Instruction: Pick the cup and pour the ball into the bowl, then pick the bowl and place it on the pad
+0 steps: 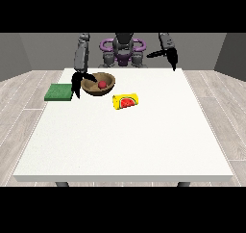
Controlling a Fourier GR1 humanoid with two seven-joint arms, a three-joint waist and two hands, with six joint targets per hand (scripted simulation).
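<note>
A brown bowl [98, 84] stands on the table's far left part with a red ball [102, 84] inside it. A yellow cup [125, 101] with a watermelon picture lies on its side just right of and nearer than the bowl. A green pad [59, 92] lies flat at the table's left edge. The hand at the view's left [78, 83] hangs at the bowl's left rim, fingers pointing down, between bowl and pad. The hand at the view's right [171, 57] is raised over the far right of the table, away from everything, fingers straight.
The white table [125, 145] spreads wide toward the camera, with its edges at left, right and front. Grey floorboards surround it. The robot's torso stands behind the far edge.
</note>
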